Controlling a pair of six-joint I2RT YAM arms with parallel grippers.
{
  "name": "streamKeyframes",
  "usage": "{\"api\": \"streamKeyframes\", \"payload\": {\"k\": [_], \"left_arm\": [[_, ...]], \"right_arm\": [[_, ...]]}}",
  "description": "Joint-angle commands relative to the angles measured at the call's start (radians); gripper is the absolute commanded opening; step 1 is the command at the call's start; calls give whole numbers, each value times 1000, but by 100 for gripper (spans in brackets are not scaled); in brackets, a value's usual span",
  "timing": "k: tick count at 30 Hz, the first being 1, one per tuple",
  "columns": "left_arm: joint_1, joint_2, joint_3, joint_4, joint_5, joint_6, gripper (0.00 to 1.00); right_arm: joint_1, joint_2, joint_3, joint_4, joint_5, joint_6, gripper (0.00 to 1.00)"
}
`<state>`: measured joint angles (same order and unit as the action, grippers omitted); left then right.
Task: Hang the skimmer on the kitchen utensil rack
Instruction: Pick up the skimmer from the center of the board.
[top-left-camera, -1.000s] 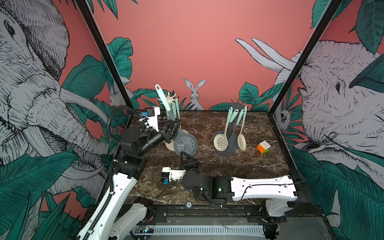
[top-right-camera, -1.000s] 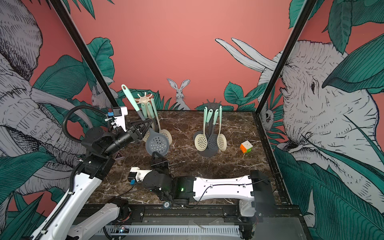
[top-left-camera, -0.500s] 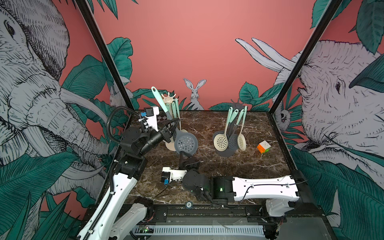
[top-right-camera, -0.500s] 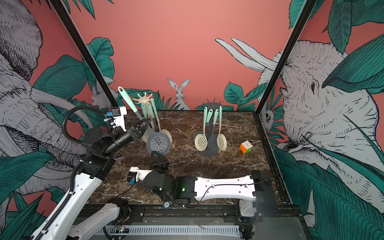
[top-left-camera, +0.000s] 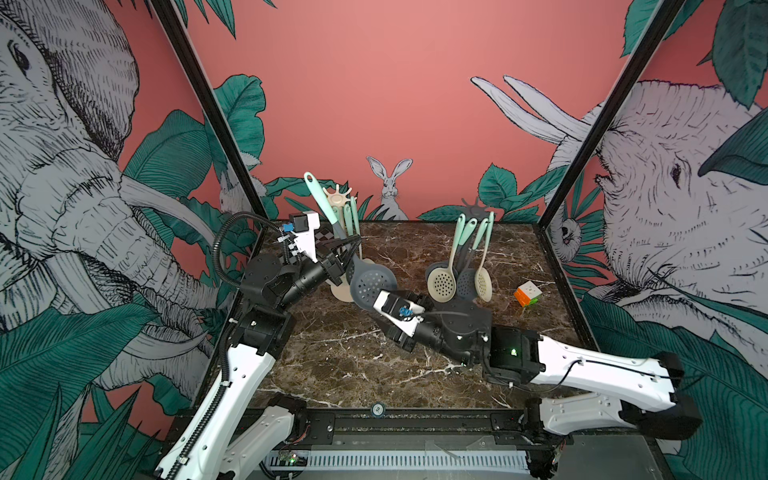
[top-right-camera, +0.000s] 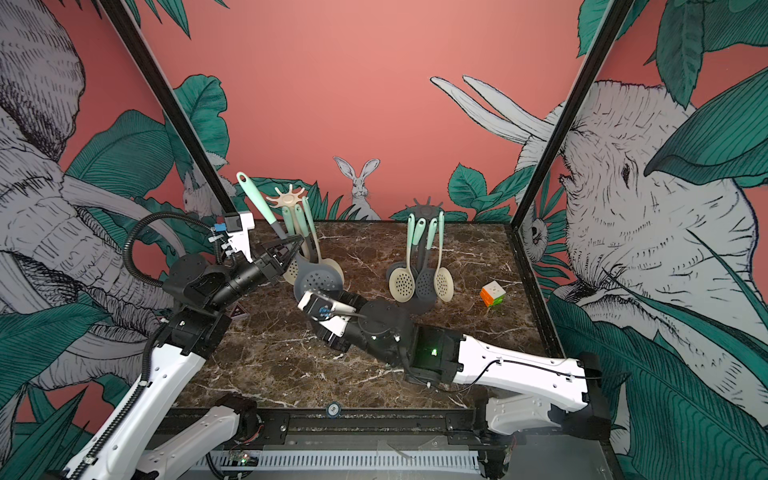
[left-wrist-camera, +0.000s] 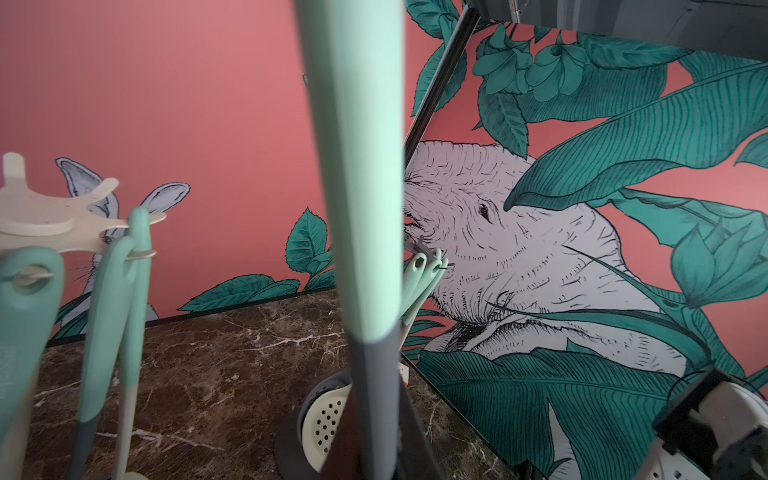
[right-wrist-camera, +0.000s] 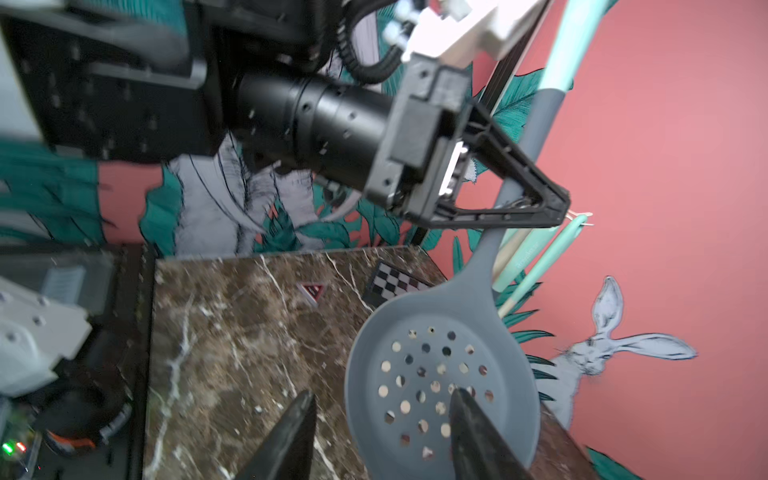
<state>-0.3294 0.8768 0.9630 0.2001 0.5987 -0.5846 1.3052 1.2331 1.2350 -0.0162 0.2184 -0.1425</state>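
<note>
Jungle-print walls are enclosing the dark marble table (top-left-camera: 332, 365). Over its back part the left gripper (right-wrist-camera: 548, 205) is clamping shut on the dark grey neck of the skimmer (top-left-camera: 369, 284) and holding it steeply tilted. The perforated bowl is hanging below this gripper, clear of the table as far as I can tell, and the mint handle is rising above it. The beige rack (top-left-camera: 338, 195) is standing just beyond the gripper. The handle's hanging loop is sitting higher than the rack's spokes and leaning away from them, so the skimmer is not yet hanging.

What is changing is the right arm. A second ago it was lying low over the front of the table with its gripper shut. Now it is raised and swung in toward the skimmer, and the right gripper (right-wrist-camera: 382, 392) is standing open with the bowl's rim between its fingers (right-wrist-camera: 291, 436). Whether either finger is touching the bowl I cannot tell. The left gripper's hold and the handle's tilt are looking much as they did half a second ago.

By my reading, the right gripper is coming in to steady or steer the bowl while the left one is tipping the loop toward a free spoke. Closing on that curved rim may twist the neck in the left gripper's hold.
</note>
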Motion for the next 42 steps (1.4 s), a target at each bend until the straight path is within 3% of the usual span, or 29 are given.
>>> {"api": "streamKeyframes", "payload": {"k": [1, 11, 30, 42], "left_arm": [[-2, -12, -16, 103, 109, -17, 0], [-2, -55, -51, 133, 216, -22, 0], [-2, -80, -66, 75, 257, 17, 0], [-2, -84, -73, 98, 276, 0, 0]], "right_arm": [[-54, 30, 13, 83, -164, 228, 47], [-162, 96, 70, 105, -277, 341, 44], [-231, 53, 56, 122, -322, 309, 43], [-279, 147, 109, 119, -623, 377, 43]]}}
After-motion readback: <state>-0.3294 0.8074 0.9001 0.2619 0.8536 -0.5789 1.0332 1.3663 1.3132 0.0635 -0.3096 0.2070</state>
